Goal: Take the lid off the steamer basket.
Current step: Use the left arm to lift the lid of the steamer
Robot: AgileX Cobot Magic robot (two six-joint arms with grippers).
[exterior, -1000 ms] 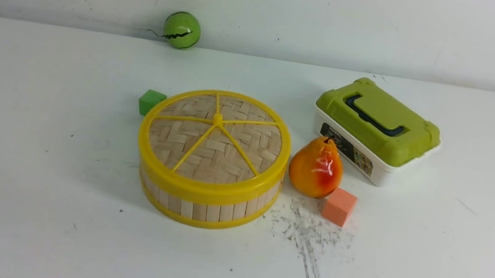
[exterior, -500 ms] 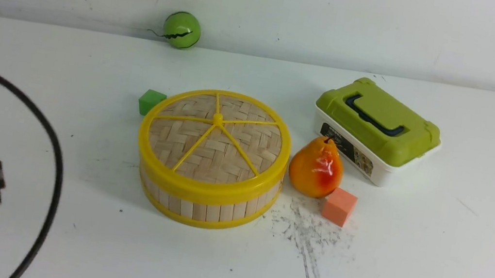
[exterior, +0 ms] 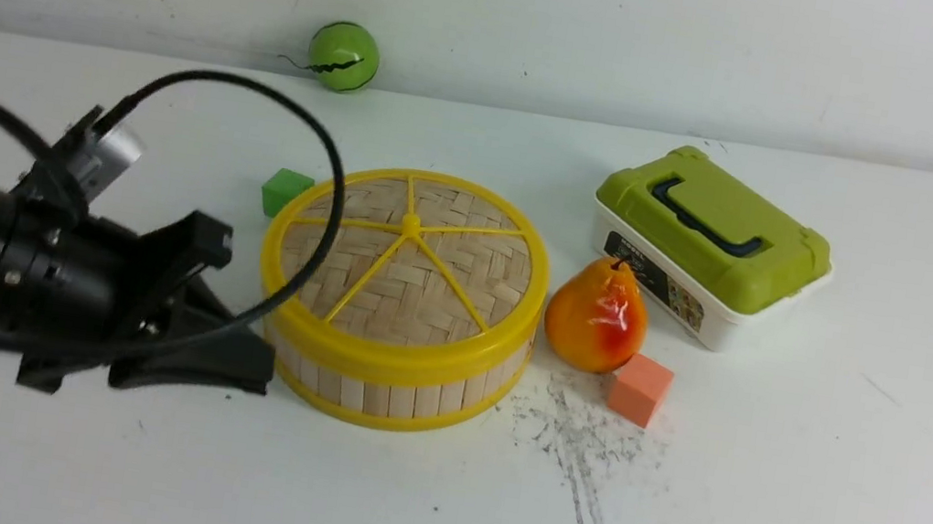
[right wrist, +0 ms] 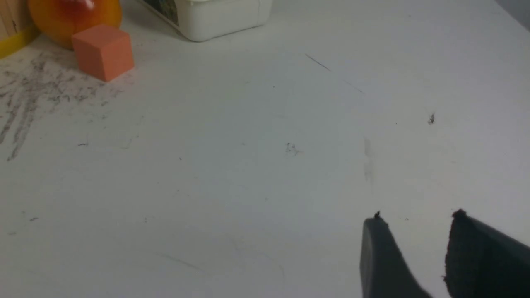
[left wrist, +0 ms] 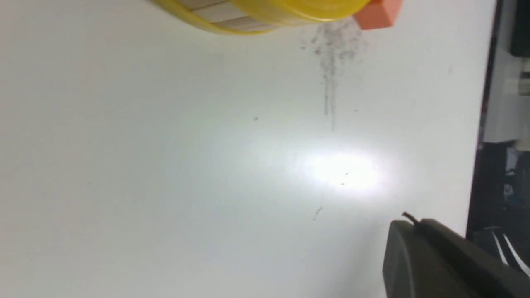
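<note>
Basket (exterior: 401, 391) — lid (exterior: 435, 290) on, just right of left pincer (exterior: 252, 364)

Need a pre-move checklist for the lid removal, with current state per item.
1. Lid seated on the steamer basket: ok, on all around as far as visible.
2. Left gripper open for the grasp: not ok, jaws shut.
3. Left gripper positioned at the lid's knob: not ok, it is off to the knob's left.
4. Right gripper out of the way: ok, away from the basket, fingers apart.
5. Lid top free of loose objects: ok, nothing resting on it.
6. Lid loose enough to lift off: cannot tell.
</note>
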